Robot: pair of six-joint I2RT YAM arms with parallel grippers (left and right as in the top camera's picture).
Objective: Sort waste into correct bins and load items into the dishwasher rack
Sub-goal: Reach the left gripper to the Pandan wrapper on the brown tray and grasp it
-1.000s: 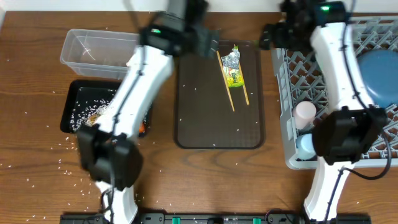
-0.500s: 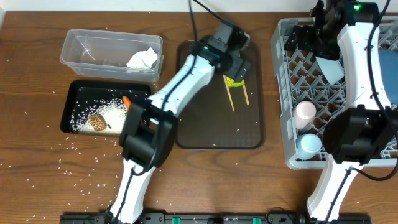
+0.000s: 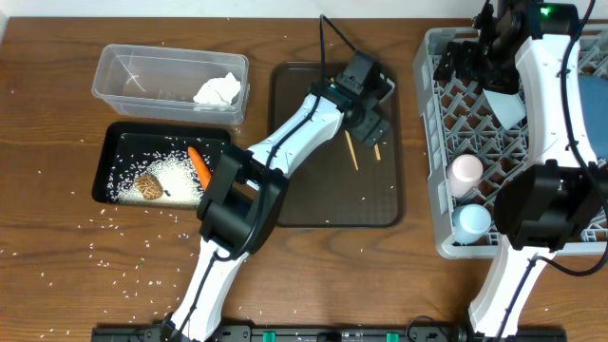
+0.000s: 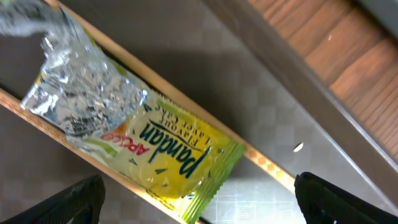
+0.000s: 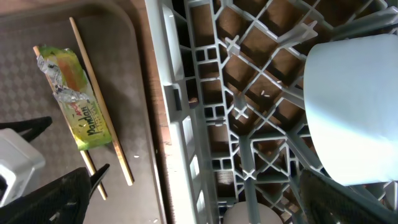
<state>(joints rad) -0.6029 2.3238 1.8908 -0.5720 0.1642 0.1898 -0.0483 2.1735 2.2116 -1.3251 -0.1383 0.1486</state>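
Left wrist: green "Pandan" lettering on yellow-green foil wrapper (image 4: 155, 146)

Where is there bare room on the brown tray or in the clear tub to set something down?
The brown tray is nearly bare in its lower half, between the left arm and its right rim. Its upper right is crowded: wrapper, chopsticks, and the left gripper over them, jaws open. The clear tub is free left of the tissue.

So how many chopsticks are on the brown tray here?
2. Both lie on the brown tray, flanking the foil wrapper: one chopstick toward the dishwasher rack, the other chopstick opposite, partly covered by the wrapper. None seems hidden elsewhere.
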